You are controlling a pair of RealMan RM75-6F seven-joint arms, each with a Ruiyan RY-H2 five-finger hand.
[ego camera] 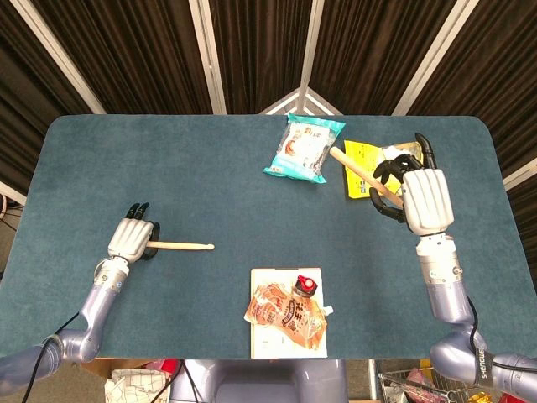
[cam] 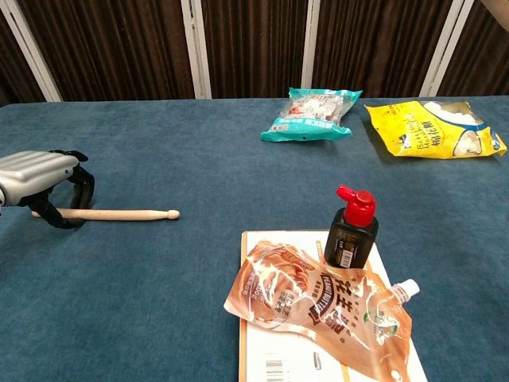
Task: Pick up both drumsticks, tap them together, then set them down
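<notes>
One wooden drumstick (ego camera: 180,245) (cam: 119,213) lies on the blue table (ego camera: 210,176), tip pointing right. My left hand (ego camera: 132,240) (cam: 41,185) is down over its butt end, with the dark fingers (cam: 78,195) curled around the stick. The stick still rests on the cloth. My right hand (ego camera: 419,198) grips the second drumstick (ego camera: 357,172) by its lower part and holds it above the table's right side, tip slanting up-left toward the snack bags. The chest view does not show the right hand.
A teal snack bag (ego camera: 304,147) (cam: 312,113) and a yellow bag (ego camera: 359,158) (cam: 433,129) lie at the back right. Near the front edge a red-capped black bottle (cam: 351,229) and an orange pouch (cam: 318,306) sit on a white card (cam: 258,350).
</notes>
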